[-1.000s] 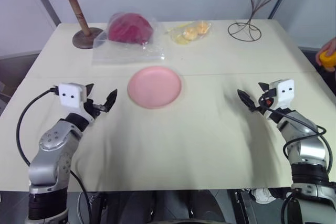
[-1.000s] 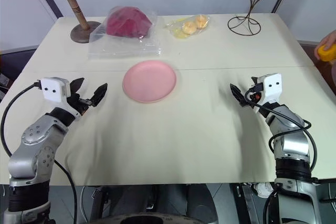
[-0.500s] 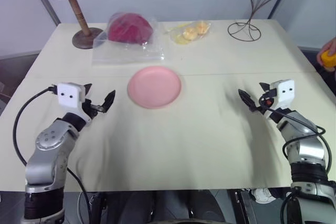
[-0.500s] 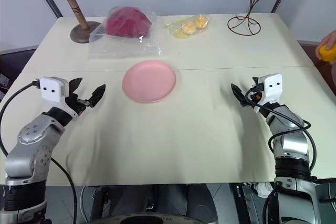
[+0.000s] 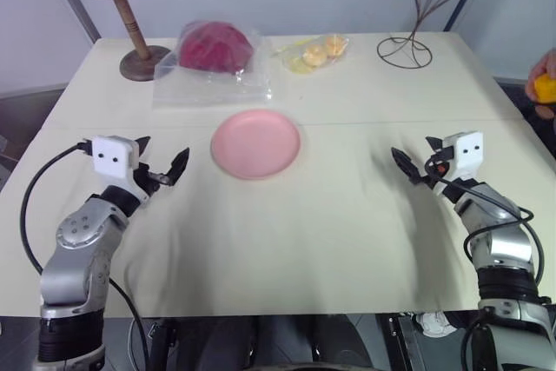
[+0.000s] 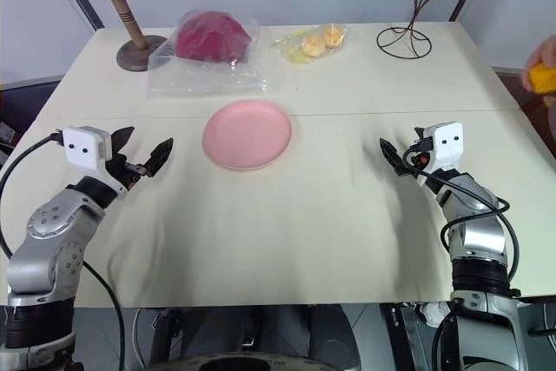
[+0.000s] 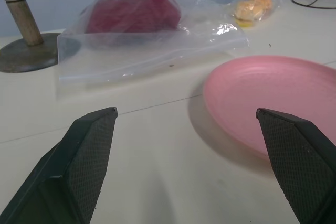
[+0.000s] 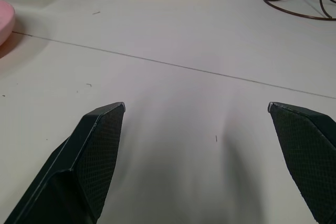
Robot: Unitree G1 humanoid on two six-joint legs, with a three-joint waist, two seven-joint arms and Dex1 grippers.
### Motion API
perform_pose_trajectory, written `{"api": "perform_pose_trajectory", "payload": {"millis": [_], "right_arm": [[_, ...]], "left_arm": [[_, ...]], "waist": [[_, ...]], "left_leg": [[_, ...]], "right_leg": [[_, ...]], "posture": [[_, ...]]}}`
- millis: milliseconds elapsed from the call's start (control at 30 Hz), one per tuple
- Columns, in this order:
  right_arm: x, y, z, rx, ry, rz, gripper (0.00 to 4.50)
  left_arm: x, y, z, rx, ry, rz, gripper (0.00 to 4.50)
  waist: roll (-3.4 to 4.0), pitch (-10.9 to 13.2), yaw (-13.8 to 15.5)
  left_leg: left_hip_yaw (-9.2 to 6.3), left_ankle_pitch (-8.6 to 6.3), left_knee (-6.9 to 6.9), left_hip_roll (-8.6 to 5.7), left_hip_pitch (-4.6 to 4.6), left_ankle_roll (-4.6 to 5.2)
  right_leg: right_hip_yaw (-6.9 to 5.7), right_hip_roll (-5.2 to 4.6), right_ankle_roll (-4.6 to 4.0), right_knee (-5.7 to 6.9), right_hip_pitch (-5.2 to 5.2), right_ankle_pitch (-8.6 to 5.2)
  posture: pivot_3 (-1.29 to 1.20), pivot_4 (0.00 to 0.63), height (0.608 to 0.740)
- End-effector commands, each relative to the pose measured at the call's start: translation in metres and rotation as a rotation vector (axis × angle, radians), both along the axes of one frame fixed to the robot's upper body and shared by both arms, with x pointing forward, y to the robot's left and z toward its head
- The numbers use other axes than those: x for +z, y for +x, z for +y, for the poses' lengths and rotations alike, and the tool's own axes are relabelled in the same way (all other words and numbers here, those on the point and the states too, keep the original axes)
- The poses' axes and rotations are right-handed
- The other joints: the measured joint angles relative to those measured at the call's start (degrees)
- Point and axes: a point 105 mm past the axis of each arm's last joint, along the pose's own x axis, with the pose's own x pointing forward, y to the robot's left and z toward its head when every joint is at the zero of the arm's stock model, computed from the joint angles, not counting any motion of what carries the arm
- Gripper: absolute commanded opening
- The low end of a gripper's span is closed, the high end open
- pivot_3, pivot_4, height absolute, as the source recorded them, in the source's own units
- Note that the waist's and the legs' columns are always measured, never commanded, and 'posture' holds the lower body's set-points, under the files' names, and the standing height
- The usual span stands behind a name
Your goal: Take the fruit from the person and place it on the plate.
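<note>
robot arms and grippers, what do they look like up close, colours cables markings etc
Both arms are grey, silvery metal with rounded joint housings. Each wrist carries a white boxy camera module with two small dark dots. The left gripper and right gripper each have two black, wedge-shaped fingers with a fine cross-hatched texture on the inner faces. Black cables loop from each wrist module along the arm. The right wrist shows a small red-orange part.
</note>
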Motion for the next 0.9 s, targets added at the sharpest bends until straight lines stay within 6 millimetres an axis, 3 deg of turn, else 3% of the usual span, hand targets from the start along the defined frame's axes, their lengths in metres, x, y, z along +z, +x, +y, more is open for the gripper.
{"api": "perform_pose_trajectory", "payload": {"millis": [33,467,533,667,767,900], "right_arm": [[0.013,0.003,0.003,0.006,-0.005,-0.056,4.50],[0.011,0.002,0.004,0.001,-0.002,-0.055,4.50],[0.012,0.001,0.003,-0.001,-0.001,-0.055,4.50],[0.012,0.000,0.002,-0.002,-0.005,-0.053,4.50],[0.013,0.000,0.000,-0.006,-0.008,-0.054,4.50],[0.018,-0.003,-0.003,-0.015,-0.018,-0.066,4.50]], "left_arm": [[0.015,0.000,0.002,0.003,0.026,-0.060,4.43],[0.023,0.003,-0.002,-0.034,0.024,-0.067,4.43],[0.037,0.002,-0.010,-0.106,0.012,-0.090,4.43],[0.081,-0.021,-0.042,-0.450,0.007,-0.113,4.43],[0.092,-0.040,-0.057,-0.655,0.043,-0.035,4.43],[0.103,-0.049,-0.062,-0.777,0.090,0.031,4.43]], "waist": [[0.00,0.0,0.0],[0.00,0.0,0.0],[0.00,0.0,0.0],[-0.01,0.0,-0.1],[0.05,0.0,-0.2],[0.22,0.1,-0.3]], "left_leg": [[0.00,0.00,0.00,0.00,0.00,0.00],[0.00,0.00,0.00,0.00,0.00,0.00],[0.00,0.00,0.00,0.00,0.00,0.00],[-0.01,0.01,0.00,0.01,-0.01,-0.02],[-0.01,0.01,-0.01,0.01,-0.02,-0.02],[-0.01,0.01,-0.04,0.03,0.01,-0.01]], "right_leg": [[0.00,0.00,0.00,0.00,0.00,0.00],[0.00,0.00,0.00,0.00,0.00,0.00],[0.00,0.00,0.00,0.00,0.00,0.00],[-0.01,0.00,0.00,0.01,-0.01,0.00],[0.00,-0.01,-0.01,0.00,-0.02,0.00],[0.01,0.04,-0.01,0.01,-0.02,-0.01]], "posture": [[0.00,0.150,0.740],[0.00,0.150,0.740],[0.00,0.150,0.740],[0.00,0.150,0.740],[0.00,0.150,0.740],[0.00,0.150,0.740]]}}
